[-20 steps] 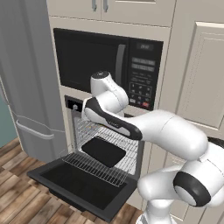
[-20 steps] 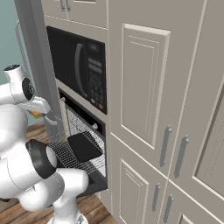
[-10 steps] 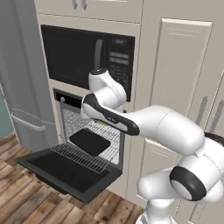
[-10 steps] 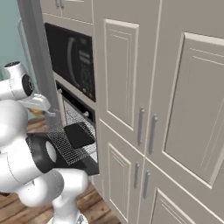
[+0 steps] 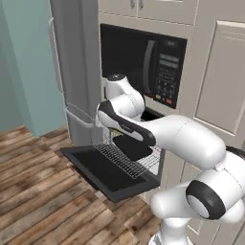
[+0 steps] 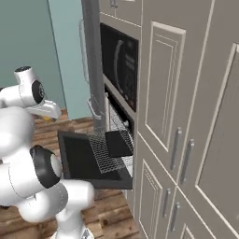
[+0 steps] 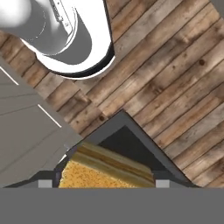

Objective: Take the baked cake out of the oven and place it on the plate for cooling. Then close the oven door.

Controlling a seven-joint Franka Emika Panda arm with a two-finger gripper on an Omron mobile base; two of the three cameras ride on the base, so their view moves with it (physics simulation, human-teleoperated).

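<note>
The tall grey cabinets (image 6: 186,93) take up the right part of the scene, with long handles on their doors. Left of them stands a grey fridge (image 5: 72,72), and behind it is a blue-green wall (image 5: 24,62). The floor (image 5: 33,191) is made of brown wooden planks.

The white robot arm (image 5: 182,139) bends to the left in front of the oven. A black microwave (image 5: 143,60) with a keypad is built in above the oven (image 5: 148,115).

The oven door (image 5: 107,172) is dropped down fully and lies flat, near the floor, pointing away from the cabinets. A wire rack (image 5: 127,160) is pulled out over the door. On this rack sits a dark flat tray (image 5: 133,147), at the mouth of the oven; in the right base view the same tray (image 6: 119,143) rests on the far end of the rack.

In the hand view, the claw (image 7: 105,181) carries a yellow-brown cake (image 7: 107,173) just at its tips, above the corner of the open door (image 7: 131,144). The fingers themselves show at the left and right sides of the cake, spread to its width. The cake is out of the oven and is up at the claw.
</note>
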